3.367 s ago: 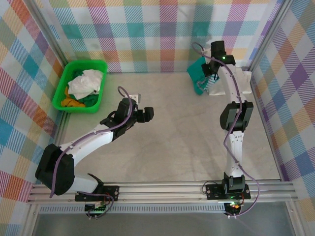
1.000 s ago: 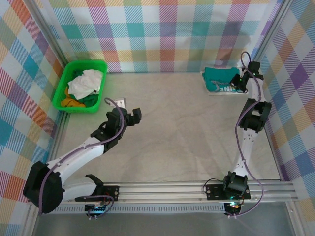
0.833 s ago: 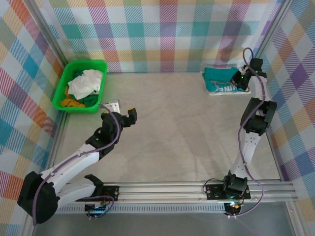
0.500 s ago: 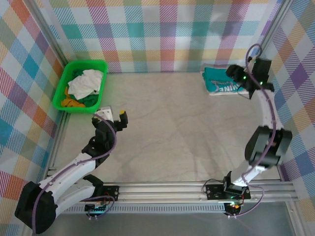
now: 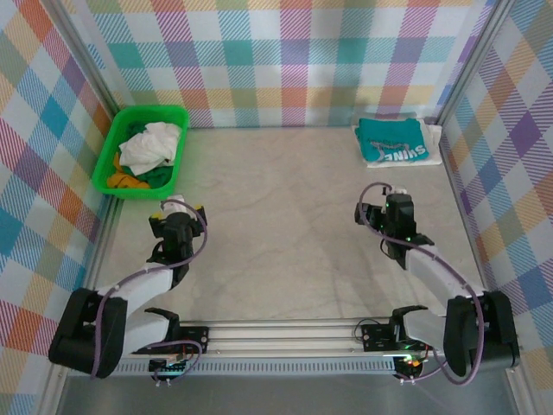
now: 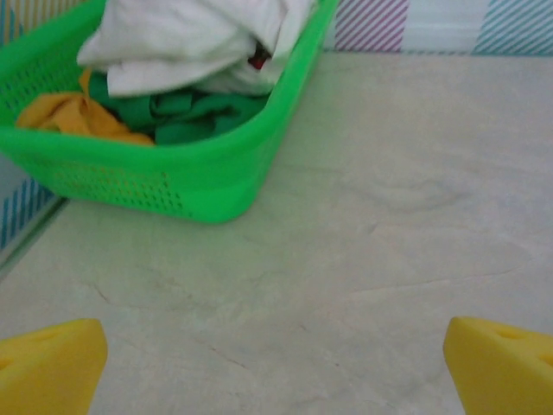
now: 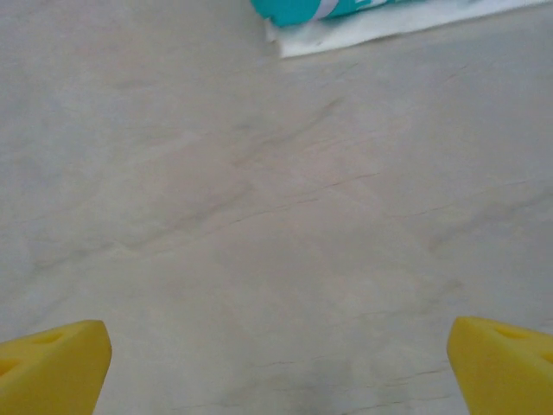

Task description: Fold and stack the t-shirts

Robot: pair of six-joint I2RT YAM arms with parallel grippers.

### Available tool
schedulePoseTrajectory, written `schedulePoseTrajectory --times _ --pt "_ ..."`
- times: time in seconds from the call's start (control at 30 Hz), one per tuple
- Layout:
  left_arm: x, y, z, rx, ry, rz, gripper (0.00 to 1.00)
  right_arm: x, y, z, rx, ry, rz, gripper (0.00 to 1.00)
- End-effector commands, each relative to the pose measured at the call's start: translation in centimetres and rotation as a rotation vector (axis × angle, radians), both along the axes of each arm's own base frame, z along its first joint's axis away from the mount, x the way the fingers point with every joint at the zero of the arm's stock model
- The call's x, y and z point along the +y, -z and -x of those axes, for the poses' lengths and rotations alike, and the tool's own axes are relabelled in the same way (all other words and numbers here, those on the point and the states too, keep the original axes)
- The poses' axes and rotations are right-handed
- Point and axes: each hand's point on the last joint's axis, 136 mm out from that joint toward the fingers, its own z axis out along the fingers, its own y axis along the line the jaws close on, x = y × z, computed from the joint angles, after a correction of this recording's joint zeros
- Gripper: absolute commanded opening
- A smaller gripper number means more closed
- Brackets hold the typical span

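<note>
Beige, marble-patterned bench [image 5: 285, 251] lay inside plaid cloth walls [image 5: 285, 52], seen from above. At its near edge two white robot arms were bolted to a metal rail [image 5: 285, 333], both folded low. The left tool [image 5: 177, 207] hovered over the near left part of the bench. It was released, its yellow fingertips [image 6: 47, 367] spread wide with nothing between them, and its wrist camera looked across bare bench toward the basket. The right tool [image 5: 386, 192] sat over the near right part, likewise released and empty, with bare bench below it.

Farther back on the left, against the wall, stood a bright green plastic basket [image 5: 138, 192]. It held loose, unfolded t-shirts. A white one [image 5: 151, 145] was heaped on top, a green one [image 5: 160, 173] lay beneath it toward the near side, and an orange one [image 5: 121, 181] filled the near left corner.

In the far right corner a teal t-shirt [image 5: 393, 140] with white lettering lay folded flat on a folded cream t-shirt [image 5: 434, 138]. The cream edge showed along the stack's right and near sides. The right tool was apart from the stack, but the left tool was close to the basket's near edge.
</note>
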Motion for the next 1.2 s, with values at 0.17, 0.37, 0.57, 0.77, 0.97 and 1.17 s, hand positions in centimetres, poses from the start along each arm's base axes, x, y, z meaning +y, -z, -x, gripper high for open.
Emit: schedulePoseTrajectory --times 0.17,0.37,0.57,0.77,0.97,1.17 --pt "1.1 0.2 -3.5 -0.041 -0.023 0.058 1.0 -1.1 0.3 -2.8 -0.14 -0.008 0.166 1.0" --pt "0.0 1.9 -4.6 -0.042 0.068 0.061 1.0 0.5 -0.5 -5.0 -0.25 -0.11 0.183 1.0" --pt "-1.0 1.0 -2.6 -0.161 0.157 0.071 1.0 -0.1 -0.1 -2.8 -0.403 -0.121 0.126 1.0" --pt "-3.3 3.5 -5.7 0.002 0.28 0.074 1.0 0.3 1.5 -5.0 -0.298 -0.172 0.095 1.0" --pt "-1.9 3.8 -6.0 0.025 0.236 0.126 1.0 -2.9 1.9 -5.9 -0.248 0.006 0.075 1.0" --pt "-1.9 3.8 -6.0 0.025 0.237 0.125 1.0 -2.8 2.1 -6.0 -0.239 -0.002 0.068 1.0"
